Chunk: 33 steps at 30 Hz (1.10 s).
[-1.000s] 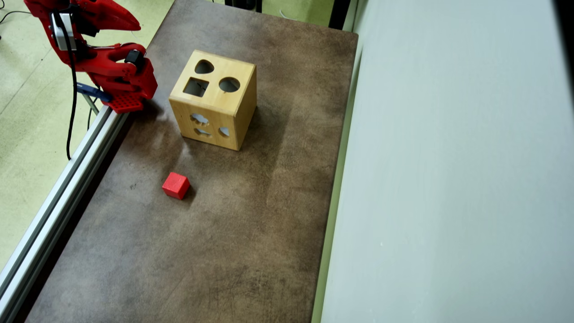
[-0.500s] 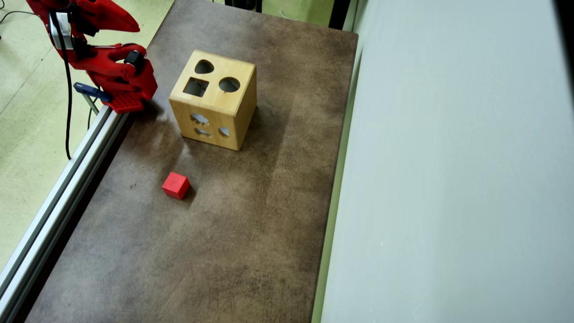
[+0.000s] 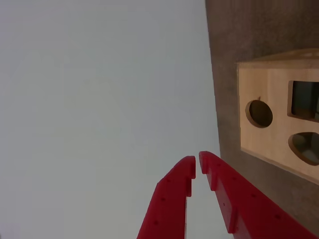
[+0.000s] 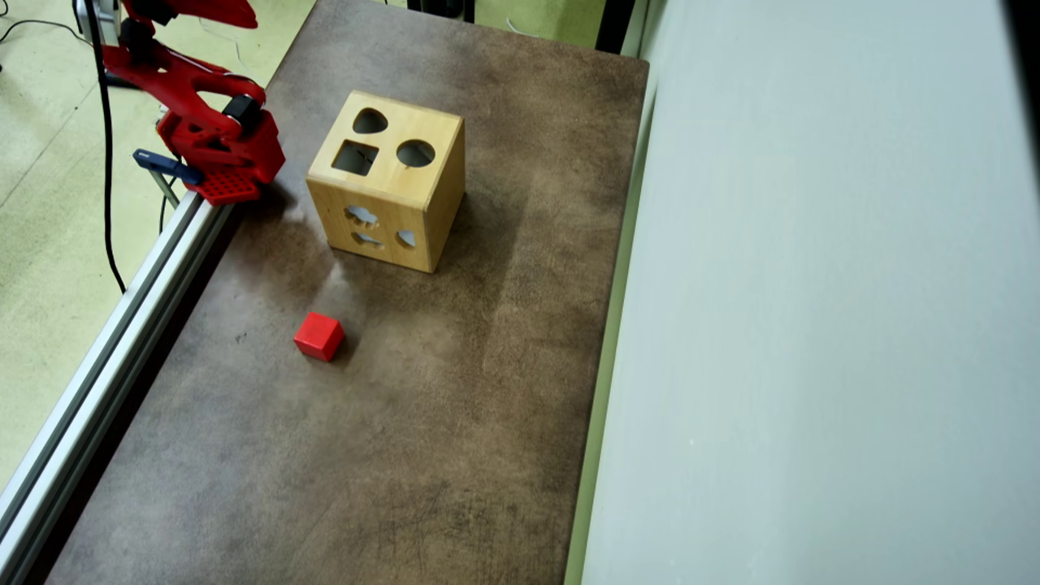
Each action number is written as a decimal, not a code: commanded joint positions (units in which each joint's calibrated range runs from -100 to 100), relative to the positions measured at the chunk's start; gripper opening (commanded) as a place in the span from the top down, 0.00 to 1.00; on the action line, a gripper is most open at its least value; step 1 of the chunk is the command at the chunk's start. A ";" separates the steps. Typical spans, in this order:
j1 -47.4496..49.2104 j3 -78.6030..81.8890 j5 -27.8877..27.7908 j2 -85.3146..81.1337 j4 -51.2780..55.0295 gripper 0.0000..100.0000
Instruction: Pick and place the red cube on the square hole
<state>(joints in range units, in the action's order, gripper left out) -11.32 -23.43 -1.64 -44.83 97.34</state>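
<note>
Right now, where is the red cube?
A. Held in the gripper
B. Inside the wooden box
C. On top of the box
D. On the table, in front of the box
D. In the overhead view the red cube sits on the brown table, apart from the wooden box, and the gripper in the wrist view holds nothing.

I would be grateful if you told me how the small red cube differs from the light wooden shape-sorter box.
The small red cube is bright red, with plain faces as far as shown; the light wooden shape-sorter box is pale wood with cut-outs, including the square hole. The cube is far smaller than the box. Both are cube-shaped and rest apart on the brown tabletop.
</note>
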 commanded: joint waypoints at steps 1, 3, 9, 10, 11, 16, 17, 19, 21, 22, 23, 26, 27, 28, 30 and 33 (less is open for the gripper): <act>-6.29 -3.58 -4.05 9.80 0.01 0.98; -9.04 -2.96 -7.08 12.69 -0.07 0.98; -15.28 -2.87 -14.99 23.73 -0.07 0.98; -16.24 -2.87 -16.07 25.59 -0.07 0.98; -17.06 -2.87 -17.14 27.46 -0.07 0.98; -19.36 -2.78 -21.49 37.31 0.17 0.98; -19.44 -2.69 -21.83 39.27 0.25 0.98; -19.44 -2.69 -21.93 43.26 0.33 0.98; -19.44 -2.69 -21.93 46.23 -0.07 0.98; -19.44 -2.69 -21.93 47.51 -0.07 0.98; -19.44 -2.69 -21.93 48.95 -0.07 0.98; -19.44 -2.69 -21.93 53.37 -0.07 0.98; -19.44 -2.69 -21.93 54.64 -0.15 0.98; -19.59 -2.69 -21.93 55.91 -0.15 0.98; -20.11 -2.69 -21.88 58.21 -0.23 0.98; -21.00 -2.69 -21.93 61.09 -0.23 0.98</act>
<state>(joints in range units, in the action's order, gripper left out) -31.37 -24.88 -23.17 15.00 97.34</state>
